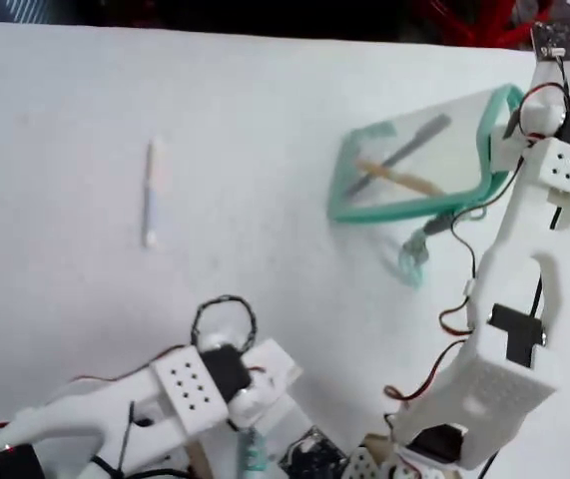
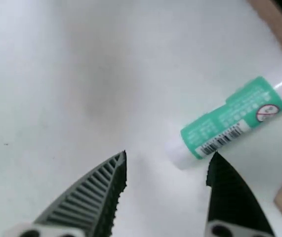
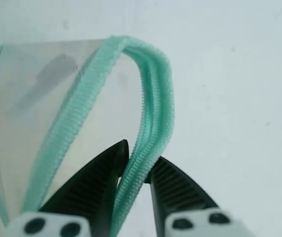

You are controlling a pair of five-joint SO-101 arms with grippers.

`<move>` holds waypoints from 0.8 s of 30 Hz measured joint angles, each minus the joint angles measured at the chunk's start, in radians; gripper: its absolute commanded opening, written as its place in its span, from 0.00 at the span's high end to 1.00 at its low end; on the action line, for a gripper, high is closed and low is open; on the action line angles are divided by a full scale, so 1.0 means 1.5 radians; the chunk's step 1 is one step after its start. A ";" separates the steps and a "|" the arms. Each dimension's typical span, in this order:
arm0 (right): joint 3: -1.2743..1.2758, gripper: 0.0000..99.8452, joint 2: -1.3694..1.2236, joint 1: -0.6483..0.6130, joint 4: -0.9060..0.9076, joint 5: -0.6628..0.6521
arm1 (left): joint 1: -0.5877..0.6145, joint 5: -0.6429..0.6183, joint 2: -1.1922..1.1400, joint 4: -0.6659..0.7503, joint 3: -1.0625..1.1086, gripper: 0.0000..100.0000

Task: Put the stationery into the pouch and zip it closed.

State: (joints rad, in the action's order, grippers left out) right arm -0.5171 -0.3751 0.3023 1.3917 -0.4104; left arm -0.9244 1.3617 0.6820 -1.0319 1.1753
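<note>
Jaws: left gripper (image 2: 166,170) is apart over bare table (image 1: 65,299), with the glue stick (image 2: 227,123) just beside one fingertip, not between them. That's bottom centre of the high view, nearest the arm bases. I read it as lined up for a pick, no grip yet.

Right gripper (image 3: 137,165) is pinched on the green zipper edge (image 3: 155,94) of the pouch (image 1: 414,160), upper right of the high view. Probable reason: it pins the pouch so it can't slide during loading, and the mouth looks open.

Inside the pouch are a dark pen (image 1: 404,150) and a wooden pencil (image 1: 399,180).

Farthest out, upper left: white pen (image 1: 151,192) loose on the table, well apart from the pouch. My estimate: that and the glue stick left to load, then zip.
</note>
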 measured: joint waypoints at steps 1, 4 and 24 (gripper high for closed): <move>0.000 0.98 0.000 -0.001 0.001 0.000 | 0.000 0.000 0.000 0.001 0.000 0.74; 0.000 0.98 0.000 -0.002 0.001 0.000 | -0.013 0.000 0.000 0.000 0.000 0.77; -0.020 0.98 -0.001 -0.003 0.025 0.000 | -0.024 0.016 0.000 -0.070 0.000 0.91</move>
State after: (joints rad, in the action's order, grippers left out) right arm -0.5478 -0.3767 0.2977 1.4285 -0.4104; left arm -0.9597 1.3863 0.6820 -1.1362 1.1753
